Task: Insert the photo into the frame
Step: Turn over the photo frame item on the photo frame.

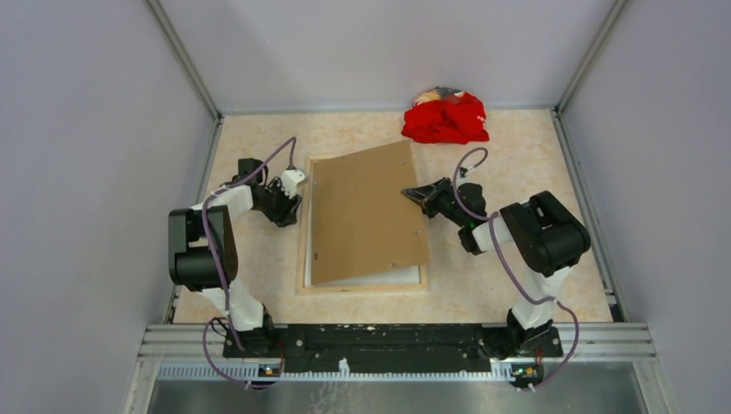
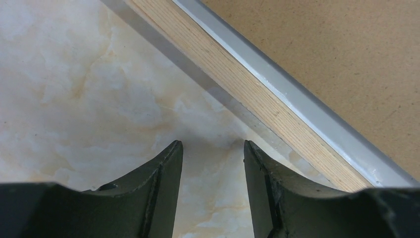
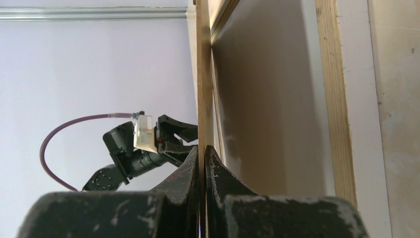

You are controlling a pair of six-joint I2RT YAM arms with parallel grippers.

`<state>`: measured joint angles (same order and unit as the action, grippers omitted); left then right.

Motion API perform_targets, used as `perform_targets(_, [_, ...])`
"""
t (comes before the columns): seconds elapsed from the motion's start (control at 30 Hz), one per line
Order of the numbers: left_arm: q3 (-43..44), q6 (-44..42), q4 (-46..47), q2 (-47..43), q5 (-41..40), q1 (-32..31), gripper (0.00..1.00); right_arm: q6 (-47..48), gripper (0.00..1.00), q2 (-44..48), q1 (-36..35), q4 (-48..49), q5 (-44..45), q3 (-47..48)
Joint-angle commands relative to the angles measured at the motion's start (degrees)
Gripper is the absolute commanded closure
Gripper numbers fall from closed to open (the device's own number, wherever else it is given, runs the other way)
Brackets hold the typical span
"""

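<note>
- The table (image 1: 500, 285) carries everything; both arms reach in from its near edge.
- The frame (image 1: 362, 288) lies flat in the middle, bare wood side up. It acts as the tray here: a white sheet rests inside it, and a brown board sits skewed across the top.
- The board (image 1: 366, 211) is twisted against the rails. Its right side is lifted, and 1 near corner pokes out over the right rail.
- The photo (image 1: 379, 278) is, I judge, that white sheet, showing as a strip along the near rail. Only a plain white side shows, so it seems to lie face down, already in place.
- A red cloth (image 1: 446, 119) lies bunched at the far edge, just beyond the frame's far right corner.
- The right gripper (image 3: 202, 148) is pinched tight on the board's right edge.
- The left gripper (image 2: 212, 146) has its 2 fingers apart and empty, low over the table just beside the left rail.
- The step in hand looks like closing up the back. Next, the board needs turning square to the rails and lowering flat into the recess. The left gripper could steady the frame so it does not slide.
</note>
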<state>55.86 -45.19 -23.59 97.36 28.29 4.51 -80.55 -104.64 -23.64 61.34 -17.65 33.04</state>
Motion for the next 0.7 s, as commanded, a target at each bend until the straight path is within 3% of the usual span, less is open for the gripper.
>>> perform_targets(0.0, [-0.3, -0.9, -1.4, 0.4, 2.4, -0.3, 0.45, -0.3, 1.0, -0.9, -0.9, 7.3, -0.1, 3.2])
perform_targets(0.67, [-0.9, -1.4, -1.7, 0.6, 4.3, -1.5, 0.53, 5.9, 1.0, -1.1, -4.5, 5.3, 5.3, 1.5])
